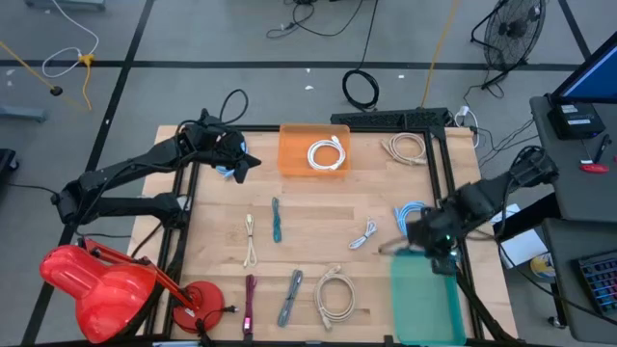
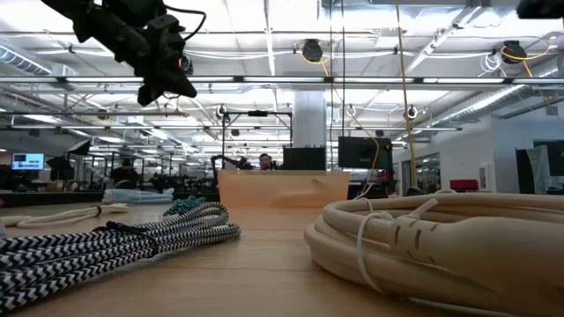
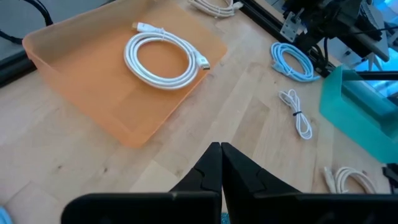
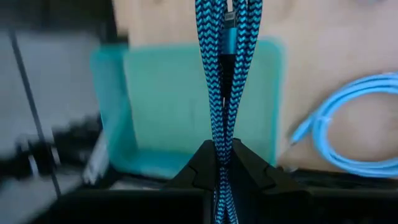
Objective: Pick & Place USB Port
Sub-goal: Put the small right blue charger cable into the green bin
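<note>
My right gripper is shut on a blue-and-black braided cable bundle, above the teal bin at the table's near right corner. In the high view that gripper stands over the bin's far edge. My left gripper is shut and empty. It hovers at the far left, beside the orange tray. A white coiled cable lies flat on the tray's floor. My right gripper pinches the braided cable bundle between its two fingers, several strands side by side. The fingers point steeply down and the strands run lengthwise out from between them. The bundle hangs below the fingers over the teal bin; its lower end is out of frame.
A light blue cable lies just beyond the bin. Several more cables lie on the wood: a teal one, a small white one, a cream coil and a grey braided one. A red lamp stands at the near left.
</note>
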`<state>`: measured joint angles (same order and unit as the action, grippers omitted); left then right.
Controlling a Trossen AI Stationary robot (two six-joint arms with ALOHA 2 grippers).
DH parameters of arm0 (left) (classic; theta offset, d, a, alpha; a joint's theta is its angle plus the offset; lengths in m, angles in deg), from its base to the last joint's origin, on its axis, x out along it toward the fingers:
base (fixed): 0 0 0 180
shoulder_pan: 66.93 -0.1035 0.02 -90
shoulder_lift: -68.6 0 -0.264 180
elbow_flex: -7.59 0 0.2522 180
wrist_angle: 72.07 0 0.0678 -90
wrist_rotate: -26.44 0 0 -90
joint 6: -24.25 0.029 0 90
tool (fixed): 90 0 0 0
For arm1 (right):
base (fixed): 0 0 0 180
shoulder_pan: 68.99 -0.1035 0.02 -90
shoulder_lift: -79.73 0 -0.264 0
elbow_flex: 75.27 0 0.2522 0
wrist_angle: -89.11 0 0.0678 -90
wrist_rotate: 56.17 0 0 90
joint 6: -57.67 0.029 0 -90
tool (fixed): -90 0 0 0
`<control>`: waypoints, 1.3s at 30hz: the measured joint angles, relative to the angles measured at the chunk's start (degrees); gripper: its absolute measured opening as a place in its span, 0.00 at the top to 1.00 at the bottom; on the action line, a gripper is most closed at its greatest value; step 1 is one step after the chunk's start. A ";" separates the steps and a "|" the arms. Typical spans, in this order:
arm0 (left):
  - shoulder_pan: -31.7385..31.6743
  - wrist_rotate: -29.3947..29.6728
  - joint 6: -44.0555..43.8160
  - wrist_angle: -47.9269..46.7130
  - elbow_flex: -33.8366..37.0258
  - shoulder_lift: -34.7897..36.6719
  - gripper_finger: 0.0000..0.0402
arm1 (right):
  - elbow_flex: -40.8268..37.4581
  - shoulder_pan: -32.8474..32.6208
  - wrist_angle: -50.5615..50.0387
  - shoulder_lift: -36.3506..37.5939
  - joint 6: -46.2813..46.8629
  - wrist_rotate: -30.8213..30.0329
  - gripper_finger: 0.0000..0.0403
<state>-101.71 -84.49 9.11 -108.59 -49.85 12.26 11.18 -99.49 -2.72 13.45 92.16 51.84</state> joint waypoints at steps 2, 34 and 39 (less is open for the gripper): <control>0.00 0.00 0.00 -0.80 0.00 0.00 0.99 | -3.04 -2.46 1.02 -0.02 -0.55 0.31 0.96; 0.00 0.02 -0.68 -2.72 0.00 0.00 0.99 | -31.45 -8.24 27.93 0.15 11.00 -7.37 0.96; 0.00 0.02 -0.68 -2.72 0.00 0.00 0.99 | -31.45 -8.24 24.90 0.15 11.32 -7.31 0.96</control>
<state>-101.71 -84.47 8.43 -111.31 -49.85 12.26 -20.27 -107.73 22.17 13.60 103.48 44.53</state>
